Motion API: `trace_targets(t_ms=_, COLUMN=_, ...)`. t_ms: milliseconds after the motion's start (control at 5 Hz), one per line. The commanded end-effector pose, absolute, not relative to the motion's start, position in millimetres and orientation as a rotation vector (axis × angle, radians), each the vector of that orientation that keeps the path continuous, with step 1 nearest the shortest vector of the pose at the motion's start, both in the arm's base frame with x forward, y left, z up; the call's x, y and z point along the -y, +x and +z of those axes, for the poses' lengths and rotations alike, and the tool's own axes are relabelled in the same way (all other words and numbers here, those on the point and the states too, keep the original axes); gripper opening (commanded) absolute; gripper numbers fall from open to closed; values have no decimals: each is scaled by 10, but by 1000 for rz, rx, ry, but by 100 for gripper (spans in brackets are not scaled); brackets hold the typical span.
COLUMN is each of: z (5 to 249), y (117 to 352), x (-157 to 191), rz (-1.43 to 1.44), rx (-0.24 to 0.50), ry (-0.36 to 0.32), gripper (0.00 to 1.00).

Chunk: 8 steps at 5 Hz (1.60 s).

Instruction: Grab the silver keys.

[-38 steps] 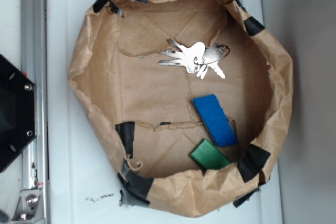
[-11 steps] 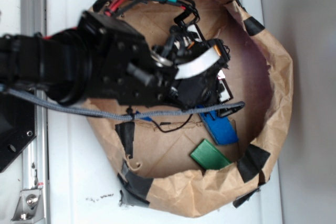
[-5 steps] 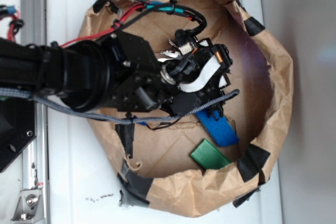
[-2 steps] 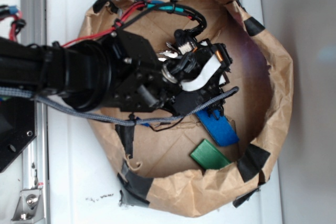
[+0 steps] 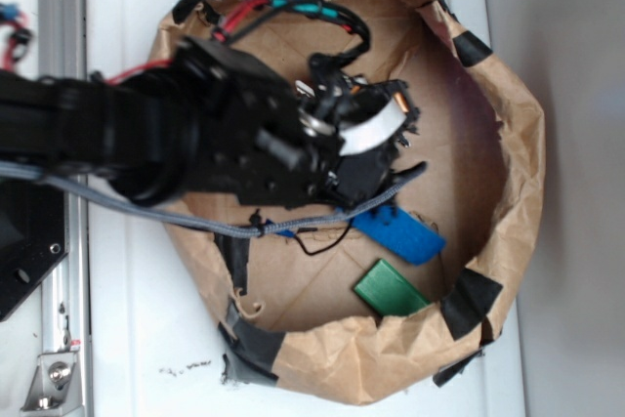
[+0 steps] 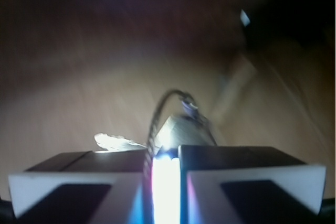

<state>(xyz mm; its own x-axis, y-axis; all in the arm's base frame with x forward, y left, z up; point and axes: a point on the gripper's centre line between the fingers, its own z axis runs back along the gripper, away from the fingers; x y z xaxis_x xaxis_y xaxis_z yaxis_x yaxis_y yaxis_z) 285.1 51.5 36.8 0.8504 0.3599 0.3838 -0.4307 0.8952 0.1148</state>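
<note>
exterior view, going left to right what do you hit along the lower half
metal rail → black tape patch on the paper wall → green block → black tape at the right rim → grey surface

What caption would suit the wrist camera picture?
Gripper closed on the silver keys, wire ring sticking out above the brown paper.

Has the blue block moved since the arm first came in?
Yes. The blue block has swung flatter: its upper end slid left, toward the torn seam in the paper bowl, while the green block stayed put.
</note>
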Motion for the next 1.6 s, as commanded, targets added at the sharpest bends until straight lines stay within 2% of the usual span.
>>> trace_targets(t_ms=0, z=1593, y=2329, x=-494, rz=151, rx=277, ry=-212, gripper=0)
trace_targets(t_ms=200, z=1554, y=2359, x=-471, rz=150, rx=281, ry=-202, gripper=0)
trace_targets(t_ms=800, z=1399, y=2640, x=-273, rz=229, rx=268, ry=-43, gripper=0)
trace_targets(t_ms=1400, z=1338, y=2717, x=-266, rz=269, rx=272, ry=-32, gripper=0)
